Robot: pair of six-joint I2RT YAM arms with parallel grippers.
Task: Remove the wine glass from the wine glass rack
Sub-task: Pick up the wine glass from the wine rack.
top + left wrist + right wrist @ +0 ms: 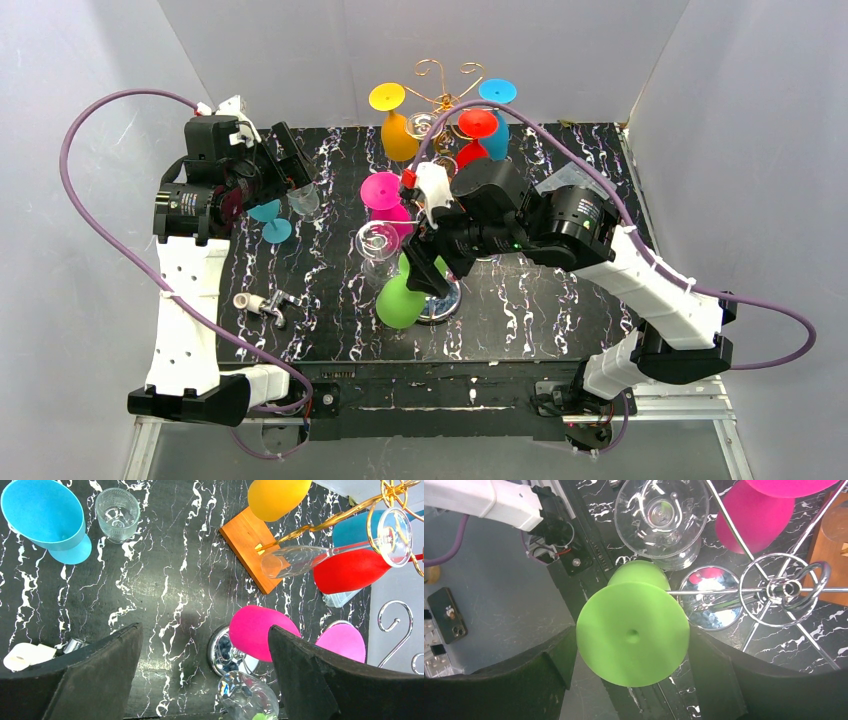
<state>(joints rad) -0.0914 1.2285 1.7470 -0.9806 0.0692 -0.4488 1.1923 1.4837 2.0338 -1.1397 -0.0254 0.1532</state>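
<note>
Green wine glass point(634, 647) in right gripper point(632, 632); clear glass point(661, 517), pink glass point(756, 520) alongside

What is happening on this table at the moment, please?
The right gripper has its jaws on either side of the foot of the green wine glass, which looks to be hanging on the chrome rack. Whether the jaws are pressing it is unclear. The left gripper hangs open and empty over the table.
</note>
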